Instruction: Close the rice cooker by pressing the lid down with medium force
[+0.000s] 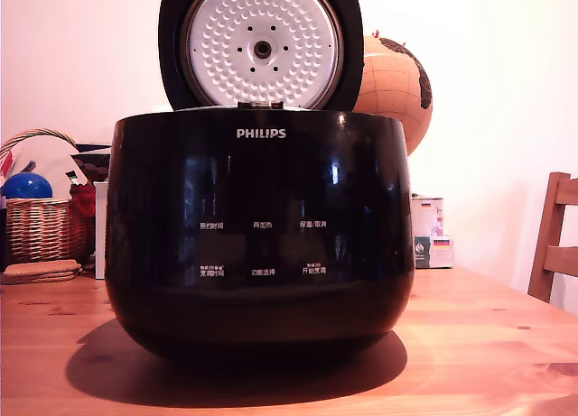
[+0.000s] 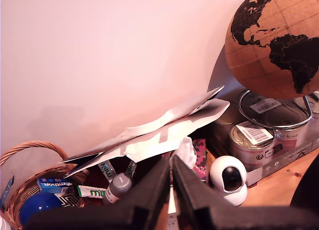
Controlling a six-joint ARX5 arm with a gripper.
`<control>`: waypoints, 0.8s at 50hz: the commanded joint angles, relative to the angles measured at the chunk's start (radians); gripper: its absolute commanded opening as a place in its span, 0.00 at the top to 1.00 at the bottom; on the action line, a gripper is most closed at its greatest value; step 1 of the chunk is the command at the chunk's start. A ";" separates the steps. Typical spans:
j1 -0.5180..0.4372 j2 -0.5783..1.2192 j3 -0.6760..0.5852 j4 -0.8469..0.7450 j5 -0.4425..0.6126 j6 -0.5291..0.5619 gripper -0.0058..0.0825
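Exterior view: the rice cooker (image 1: pixel 259 231) sits on the tabletop (image 1: pixel 488 344), its lid (image 1: pixel 261 44) standing upright and open; no fingers appear. Wrist view: the fingers (image 2: pixel 172 182) are nearly clenched, empty, facing clutter and a globe (image 2: pixel 274 43) beyond them. Approach seems pending; next, reach the lid and press down.

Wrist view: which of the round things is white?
The small camera beside the tins; the globe is tan and black, the ball in the basket blue.
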 commanded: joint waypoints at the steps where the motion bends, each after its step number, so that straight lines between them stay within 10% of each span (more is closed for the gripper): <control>1: 0.001 0.000 -0.026 -0.014 0.001 0.003 0.96; 40: -0.006 0.014 -0.026 0.048 0.122 -0.089 0.96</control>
